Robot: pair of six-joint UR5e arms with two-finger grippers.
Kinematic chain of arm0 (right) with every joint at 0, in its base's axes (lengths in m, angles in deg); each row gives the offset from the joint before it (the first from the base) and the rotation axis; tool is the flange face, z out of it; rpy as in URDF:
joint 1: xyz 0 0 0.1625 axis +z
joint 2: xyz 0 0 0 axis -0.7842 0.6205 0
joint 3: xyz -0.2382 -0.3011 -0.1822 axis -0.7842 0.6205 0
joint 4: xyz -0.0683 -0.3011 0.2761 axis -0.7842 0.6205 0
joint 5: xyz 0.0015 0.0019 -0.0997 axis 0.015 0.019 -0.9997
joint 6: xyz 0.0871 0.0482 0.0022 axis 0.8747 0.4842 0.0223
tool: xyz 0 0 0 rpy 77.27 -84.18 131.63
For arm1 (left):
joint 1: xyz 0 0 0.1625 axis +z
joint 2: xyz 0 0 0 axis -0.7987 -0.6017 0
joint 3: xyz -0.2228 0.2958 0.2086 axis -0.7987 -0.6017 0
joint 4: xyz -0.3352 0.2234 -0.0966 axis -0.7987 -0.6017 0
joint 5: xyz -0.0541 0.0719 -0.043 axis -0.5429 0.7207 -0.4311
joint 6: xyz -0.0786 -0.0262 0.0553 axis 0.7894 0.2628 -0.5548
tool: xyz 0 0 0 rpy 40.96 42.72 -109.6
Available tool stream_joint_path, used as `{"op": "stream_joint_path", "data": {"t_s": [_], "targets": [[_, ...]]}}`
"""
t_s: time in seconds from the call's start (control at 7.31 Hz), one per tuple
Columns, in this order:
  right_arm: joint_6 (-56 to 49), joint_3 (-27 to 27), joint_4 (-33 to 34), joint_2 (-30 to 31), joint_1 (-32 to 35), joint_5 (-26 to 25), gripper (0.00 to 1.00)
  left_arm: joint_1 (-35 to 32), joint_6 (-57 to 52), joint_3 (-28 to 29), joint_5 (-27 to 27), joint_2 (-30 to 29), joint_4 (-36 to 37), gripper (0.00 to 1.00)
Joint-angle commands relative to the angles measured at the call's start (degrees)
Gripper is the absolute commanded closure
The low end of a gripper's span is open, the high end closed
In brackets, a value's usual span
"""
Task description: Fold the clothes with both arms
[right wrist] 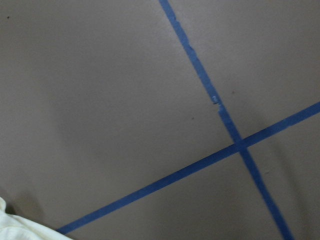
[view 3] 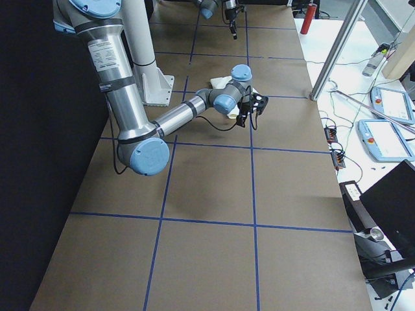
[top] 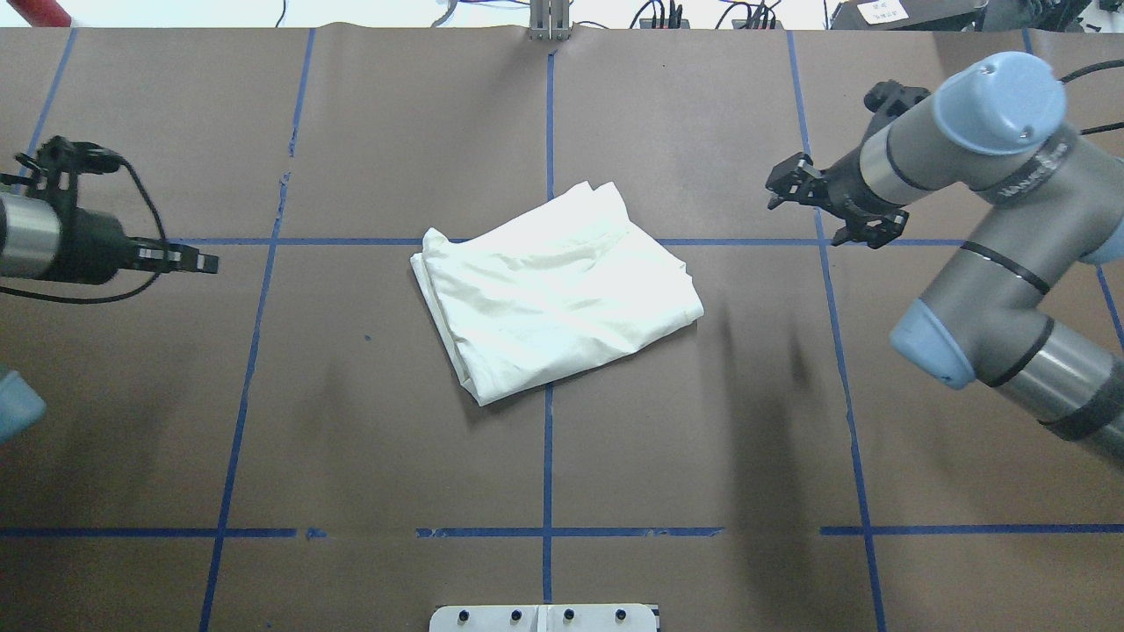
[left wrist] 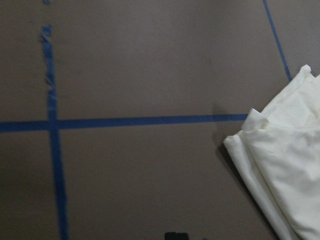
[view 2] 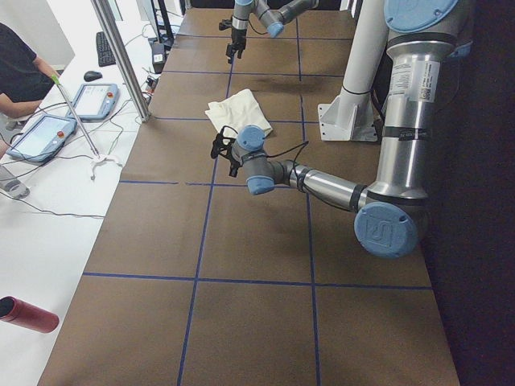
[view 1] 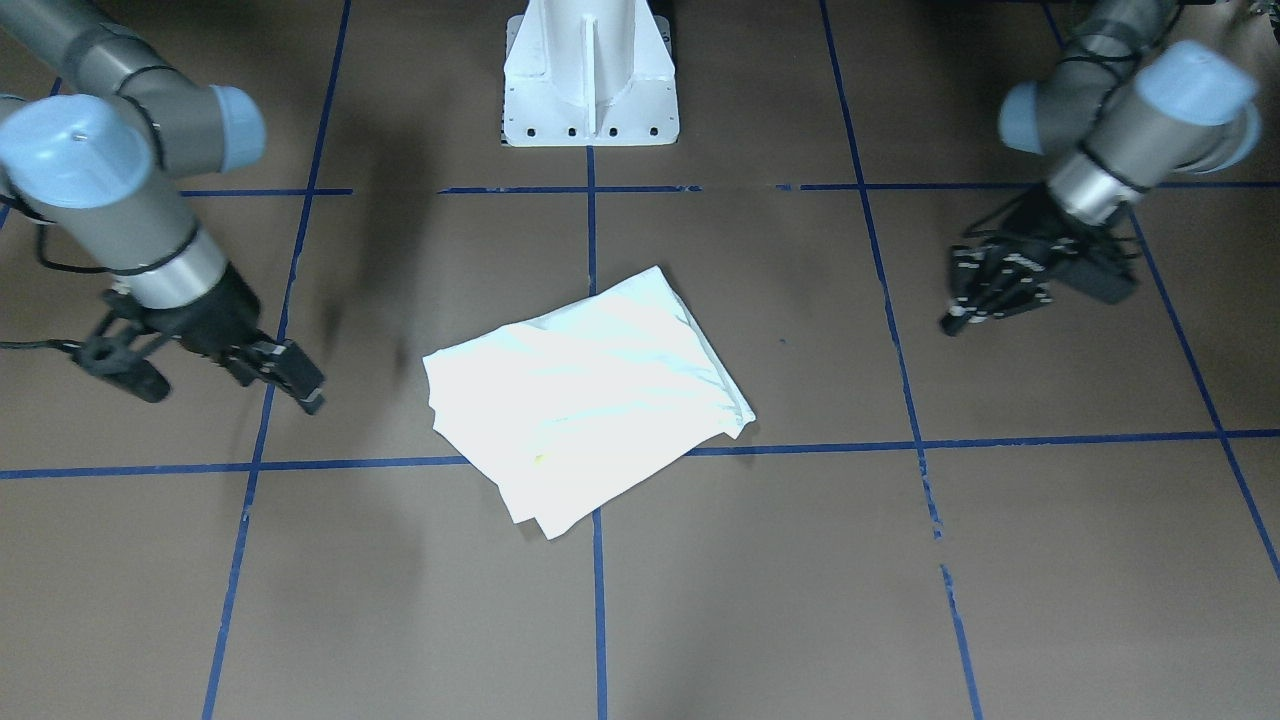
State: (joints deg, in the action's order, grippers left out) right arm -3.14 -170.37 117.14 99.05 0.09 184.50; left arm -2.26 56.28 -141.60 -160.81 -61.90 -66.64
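The cream shirt (view 1: 590, 390) lies folded into a compact, slightly skewed rectangle at the table's middle (top: 558, 290). Its plain side is up, so the cat print and lettering are hidden. My left gripper (top: 206, 261) hovers well off the shirt's left side with its fingers together and nothing in them; in the front view it is at the right (view 1: 955, 320). Its wrist view shows the shirt's folded edge (left wrist: 285, 165). My right gripper (top: 803, 206) hovers off the shirt's far right corner, jaws spread and empty. Its wrist view catches only a shirt corner (right wrist: 7, 230).
The white pedestal (view 1: 590, 70) stands at the robot's side of the brown table, which is marked by blue tape lines (top: 546, 456). Beyond the far table edge are a metal post (view 2: 121, 56), teach pendants (view 2: 48, 133) and a red bottle (view 2: 28, 314).
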Motion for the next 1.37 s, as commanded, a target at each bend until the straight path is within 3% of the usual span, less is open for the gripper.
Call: {"op": "stream_joint_path", "data": {"t_s": [0.0,0.27,0.41,0.55,0.68,0.82,0.96,1.23], "targets": [[-17.5,-2.2,-0.3,9.0,9.2,5.8,0.0,-10.8,-16.1,0.8,-4.9,5.1,1.8,1.0],[-39.2,-1.5,0.8,16.7,22.5,14.4,0.0,-22.3,-36.5,-0.1,-8.0,5.1,16.3,1.0],[-50.1,-1.5,1.4,21.4,27.3,15.9,0.0,-26.8,-44.5,0.0,-8.1,4.4,25.4,0.9],[-59.4,-1.6,3.5,25.4,31.4,16.2,0.0,-28.7,-48.7,-0.2,-8.3,3.3,36.2,0.68],[-68.2,-1.9,7.9,27.0,35.1,18.1,0.0,-31.6,-55.9,-0.9,-8.6,1.3,44.3,0.38],[-75.6,-2.3,14.5,27.0,38.4,18.4,0.0,-31.8,-59.6,-0.3,-8.7,2.0,51.0,0.0],[-77.3,-2.4,18.8,25.9,38.1,18.3,0.0,-32.1,-59.7,-1.5,-8.5,2.8,52.2,0.0],[-77.3,-2.2,20.1,25.2,37.0,17.5,0.0,-32.2,-58.8,-4.1,-8.8,6.4,51.1,0.0]]}}
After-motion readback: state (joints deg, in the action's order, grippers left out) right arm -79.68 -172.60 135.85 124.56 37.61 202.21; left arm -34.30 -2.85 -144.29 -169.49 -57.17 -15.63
